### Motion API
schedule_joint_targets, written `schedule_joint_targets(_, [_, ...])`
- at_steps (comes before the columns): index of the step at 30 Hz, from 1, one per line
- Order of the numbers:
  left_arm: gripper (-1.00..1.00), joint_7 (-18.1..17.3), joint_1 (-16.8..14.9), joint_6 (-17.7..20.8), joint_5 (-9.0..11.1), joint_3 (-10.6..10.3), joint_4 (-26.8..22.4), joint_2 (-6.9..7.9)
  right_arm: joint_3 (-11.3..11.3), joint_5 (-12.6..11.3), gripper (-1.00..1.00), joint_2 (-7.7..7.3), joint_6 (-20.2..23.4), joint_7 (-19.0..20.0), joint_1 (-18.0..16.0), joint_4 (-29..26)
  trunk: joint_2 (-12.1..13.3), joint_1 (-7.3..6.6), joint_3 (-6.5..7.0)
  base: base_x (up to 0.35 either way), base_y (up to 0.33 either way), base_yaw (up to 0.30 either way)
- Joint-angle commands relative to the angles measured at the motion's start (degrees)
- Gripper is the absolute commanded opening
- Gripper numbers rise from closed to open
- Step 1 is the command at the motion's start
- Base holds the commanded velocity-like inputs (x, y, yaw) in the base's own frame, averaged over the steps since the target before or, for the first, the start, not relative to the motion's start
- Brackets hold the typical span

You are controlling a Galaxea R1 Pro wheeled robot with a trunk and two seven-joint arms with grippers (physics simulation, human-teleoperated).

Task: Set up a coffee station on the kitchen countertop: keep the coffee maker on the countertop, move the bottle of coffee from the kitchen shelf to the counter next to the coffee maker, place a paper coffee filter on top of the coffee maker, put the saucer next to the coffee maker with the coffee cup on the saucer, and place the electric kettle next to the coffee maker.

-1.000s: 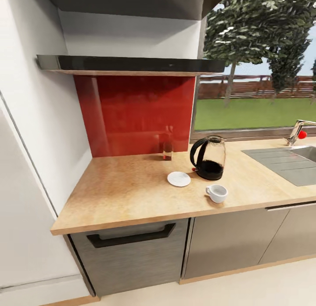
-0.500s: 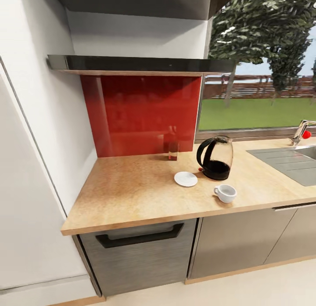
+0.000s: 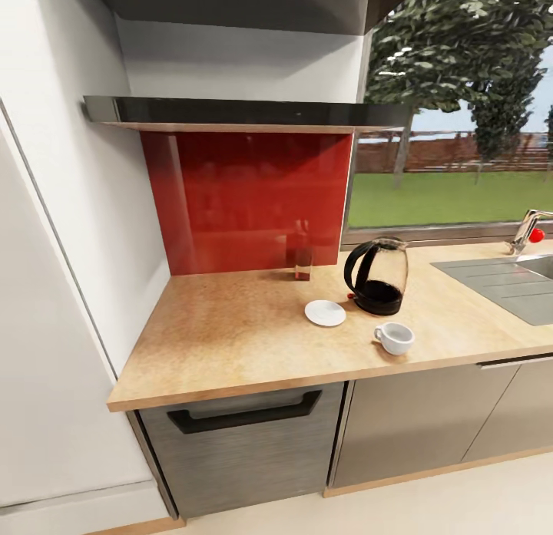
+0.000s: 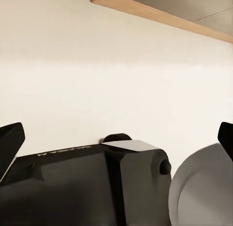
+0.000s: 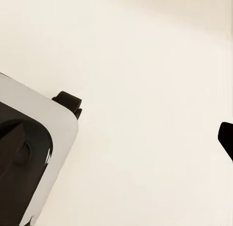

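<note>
Four things sit on the countertop [image 3: 230, 335], kettle [image 3: 378, 276] just behind saucer [image 3: 325, 313] and cup [image 3: 395, 338]; whether either claw is apart or together, I cannot tell.

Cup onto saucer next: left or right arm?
Right, probably. The cup and saucer both lie right of the head view's centre, the cup farthest. Both wrist cameras face pale floor, so neither arm is ahead.
</note>
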Motion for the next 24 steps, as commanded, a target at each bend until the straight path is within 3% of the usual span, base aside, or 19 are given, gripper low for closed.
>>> schedule_joint_targets(1, [1.00,-0.07,-0.03,-0.37,0.35,-0.48,0.04,0.01,-0.14,0.60,1.00,-0.10,-0.54,0.07,-0.03,0.01,-0.03,0.00,-0.06,0.000,0.000,0.000])
schedule_joint_targets(9, [1.00,-0.08,0.06,-0.34,0.39,-0.08,0.05,0.02,-0.25,0.25,1.00,-0.88,-1.74,0.10,-0.58,-0.07,-0.03,0.00,-0.06,0.000,0.000,0.000])
schedule_joint_targets(12, [1.00,-0.07,0.05,-0.34,0.39,0.00,0.05,0.01,-0.28,-1.78,1.00,-1.02,-1.81,0.10,-0.81,-0.11,-0.03,0.00,-0.06,0.000,0.000,0.000])
schedule_joint_targets(13, [1.00,-0.07,0.07,-0.34,0.38,0.05,0.05,0.07,-0.29,-8.53,1.00,-1.65,-1.91,0.38,-1.77,-9.66,-0.03,0.00,-0.06,0.000,0.000,0.000])
schedule_joint_targets(16, [1.00,-0.07,0.06,-0.34,0.37,0.04,0.05,0.05,-0.30,-9.03,1.00,-2.20,-1.70,0.73,-1.60,-17.04,-0.03,0.00,-0.06,0.000,0.000,0.000])
schedule_joint_targets(17, [1.00,-0.07,0.06,-0.34,0.39,0.04,0.05,0.07,-0.30,-9.30,1.00,-2.74,-1.45,2.45,-1.38,-24.83,-0.03,0.00,-0.06,0.000,0.000,0.000])
schedule_joint_targets(18, [1.00,-0.07,0.07,-0.34,0.39,0.05,0.05,0.07,-0.30,-9.33,1.00,-2.83,-1.39,3.41,-1.34,-26.68,-0.03,0.00,-0.06,0.000,0.000,0.000])
schedule_joint_targets(21, [1.00,-0.07,0.08,-0.34,0.39,0.05,0.05,0.05,-0.70,-9.38,1.00,-3.08,-0.46,9.84,-0.87,-34.08,-0.03,0.00,-0.06,0.000,0.000,0.000])
schedule_joint_targets(24, [1.00,-0.07,0.08,-0.34,0.38,0.05,0.05,0.05,-3.27,-9.40,1.00,-3.17,2.61,15.67,-0.54,-39.46,-0.03,0.00,-0.06,0.000,0.000,0.000])
